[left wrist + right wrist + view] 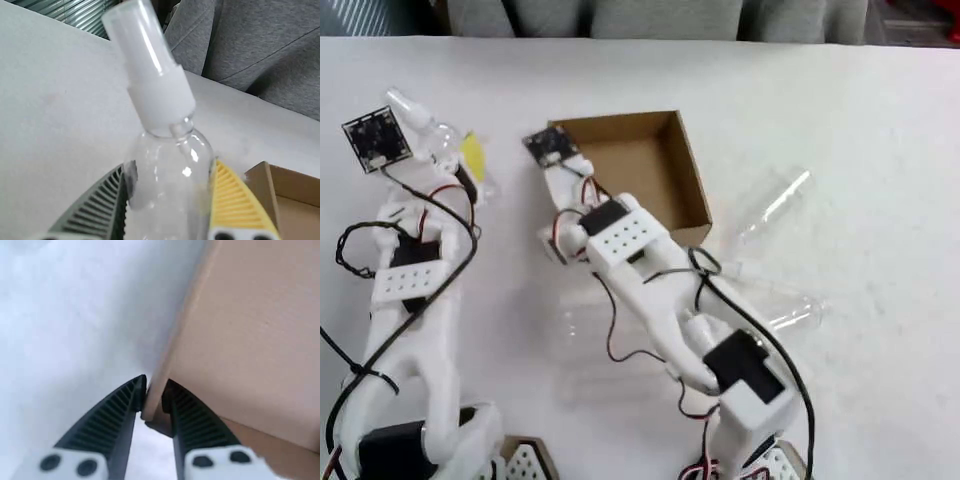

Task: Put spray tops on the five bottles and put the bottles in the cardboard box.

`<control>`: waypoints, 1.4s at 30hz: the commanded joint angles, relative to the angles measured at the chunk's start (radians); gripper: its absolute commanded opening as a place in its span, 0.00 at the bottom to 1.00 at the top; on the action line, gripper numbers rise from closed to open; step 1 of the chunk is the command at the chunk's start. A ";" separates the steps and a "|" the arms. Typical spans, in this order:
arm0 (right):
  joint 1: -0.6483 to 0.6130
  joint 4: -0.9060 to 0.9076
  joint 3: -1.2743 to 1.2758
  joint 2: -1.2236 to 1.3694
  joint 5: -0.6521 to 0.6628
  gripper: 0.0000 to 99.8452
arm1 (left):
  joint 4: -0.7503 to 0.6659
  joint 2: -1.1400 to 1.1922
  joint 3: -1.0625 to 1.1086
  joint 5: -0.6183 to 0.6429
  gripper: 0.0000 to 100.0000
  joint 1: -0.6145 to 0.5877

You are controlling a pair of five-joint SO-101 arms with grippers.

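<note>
Both arms outstretched; left gripper (172,170) tight on a bottle (170,147); right gripper (154,383) tight on the cardboard box (250,340) wall

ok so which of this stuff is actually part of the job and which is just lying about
Part of the job: clear plastic bottle with white spray top, held in the left tool; brown cardboard box, one wall pinched by the right tool; two clear plastic bottles lying beside the box.
Just there: grey upholstery behind the white table.
</note>
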 commanded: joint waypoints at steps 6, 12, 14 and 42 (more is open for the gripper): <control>0.018 0.309 -0.315 -0.044 -0.026 0.30 | -0.028 0.001 -0.037 0.003 0.02 0.013; 0.185 0.568 -0.404 -0.209 -0.025 0.21 | -0.029 0.001 -0.037 0.003 0.02 0.031; 0.278 0.622 -0.388 -0.254 -0.025 0.11 | -0.029 -0.001 -0.037 0.003 0.02 0.067; 0.992 0.102 0.724 -0.716 0.229 0.02 | -0.578 0.409 -0.224 -0.239 0.02 0.410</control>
